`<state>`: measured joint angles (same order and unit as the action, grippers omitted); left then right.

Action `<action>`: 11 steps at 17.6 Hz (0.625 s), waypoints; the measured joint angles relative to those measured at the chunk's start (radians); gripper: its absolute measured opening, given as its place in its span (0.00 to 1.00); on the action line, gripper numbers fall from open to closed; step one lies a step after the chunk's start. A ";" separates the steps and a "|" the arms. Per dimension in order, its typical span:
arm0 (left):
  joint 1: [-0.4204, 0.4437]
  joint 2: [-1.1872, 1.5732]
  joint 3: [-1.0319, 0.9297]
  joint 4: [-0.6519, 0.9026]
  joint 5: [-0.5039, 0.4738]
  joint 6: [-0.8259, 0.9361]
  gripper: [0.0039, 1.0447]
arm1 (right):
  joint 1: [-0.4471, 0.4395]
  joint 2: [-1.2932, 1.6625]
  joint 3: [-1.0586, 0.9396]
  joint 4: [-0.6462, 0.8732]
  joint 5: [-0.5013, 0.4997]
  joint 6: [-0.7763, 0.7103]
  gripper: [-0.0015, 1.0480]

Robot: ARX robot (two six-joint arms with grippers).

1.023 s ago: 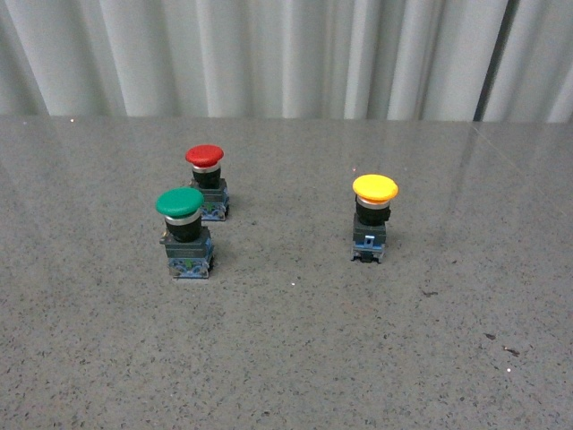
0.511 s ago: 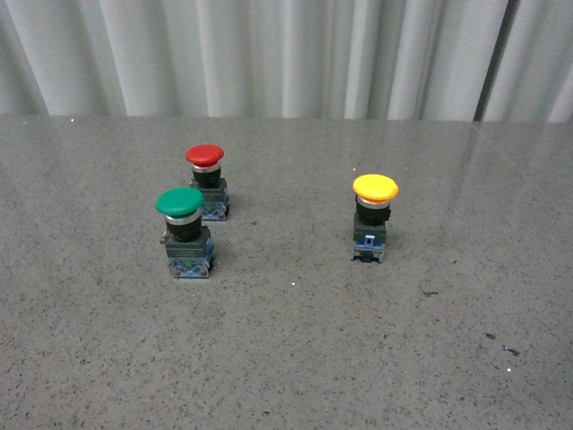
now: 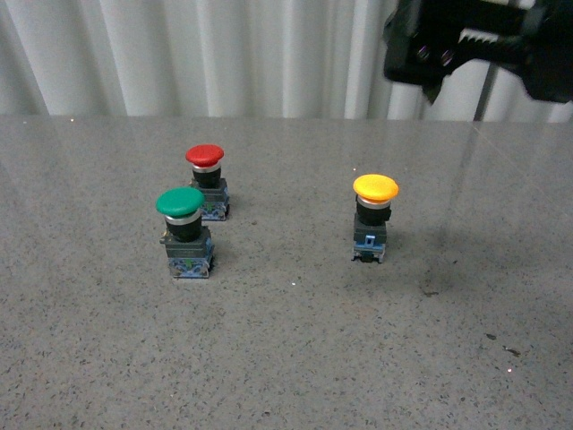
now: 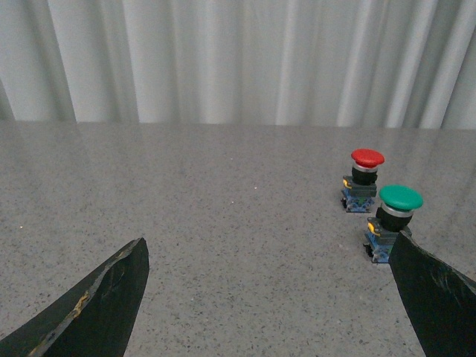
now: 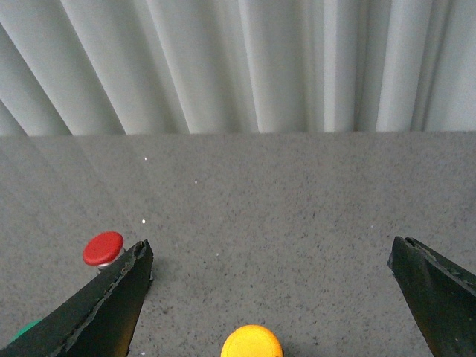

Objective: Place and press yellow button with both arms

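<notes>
The yellow button (image 3: 375, 218) stands upright on the grey table, right of centre, with a yellow cap, black body and blue base. Its cap also shows in the right wrist view (image 5: 251, 343), between the open fingers (image 5: 104, 305) and just short of them. My right arm (image 3: 483, 45) hangs high at the top right, above and in front of the button; the right gripper (image 5: 271, 256) is open and empty. My left gripper (image 4: 271, 256) is open and empty over bare table, its fingers (image 4: 97, 305) wide apart. The left arm does not show in the front view.
A green button (image 3: 183, 232) and a red button (image 3: 206, 180) stand together at the left of the table; both also show in the left wrist view, green (image 4: 393, 221) and red (image 4: 364, 178). A pale pleated curtain (image 3: 269, 54) closes the back.
My right arm has come into the front view at the top right; it was out of view before. The three buttons have not moved.
</notes>
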<state>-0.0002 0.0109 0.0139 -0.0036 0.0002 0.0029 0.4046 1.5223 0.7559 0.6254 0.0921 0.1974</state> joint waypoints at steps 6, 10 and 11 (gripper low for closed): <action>0.000 0.000 0.000 0.000 0.000 0.000 0.94 | 0.066 0.162 0.064 -0.003 0.029 -0.032 0.42; 0.000 0.000 0.000 0.000 0.000 0.000 0.94 | 0.064 0.180 0.071 -0.021 0.026 -0.043 0.09; 0.000 0.000 0.000 0.000 0.000 0.000 0.94 | 0.066 0.180 0.072 -0.026 0.019 -0.052 0.02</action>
<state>-0.0002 0.0109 0.0139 -0.0036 -0.0002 0.0029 0.4706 1.7027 0.8276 0.5991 0.1112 0.1452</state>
